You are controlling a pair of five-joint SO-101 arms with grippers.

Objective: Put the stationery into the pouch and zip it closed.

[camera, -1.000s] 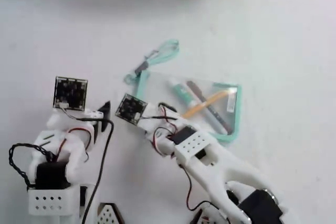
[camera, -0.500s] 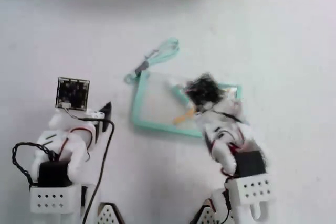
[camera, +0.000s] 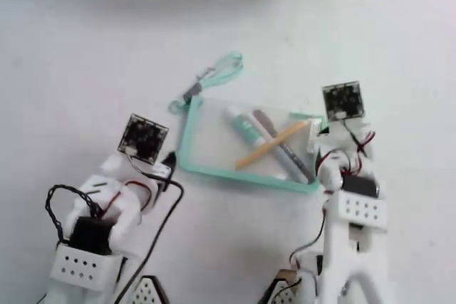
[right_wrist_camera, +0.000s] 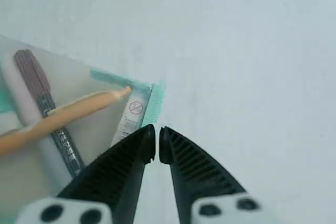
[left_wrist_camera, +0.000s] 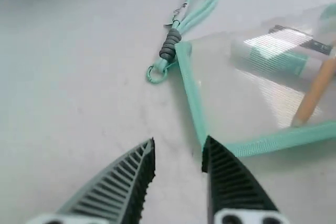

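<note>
You have the white desk [camera: 85,48] with the clear, teal-edged pouch [camera: 210,139] lying flat near its middle, between your two arms. Your left tool [left_wrist_camera: 178,142] is released, jaws apart, just beside the pouch corner nearest that arm. Your right tool [right_wrist_camera: 156,132] is clenched on nothing, tips almost touching, just beside the pouch's opposite end. Through the clear face you see a glue stick [camera: 244,127], a pen [camera: 296,163] and an orange pencil [camera: 265,149] lying across the pen. The teal strap [camera: 224,65] loops away from a far corner.
</note>
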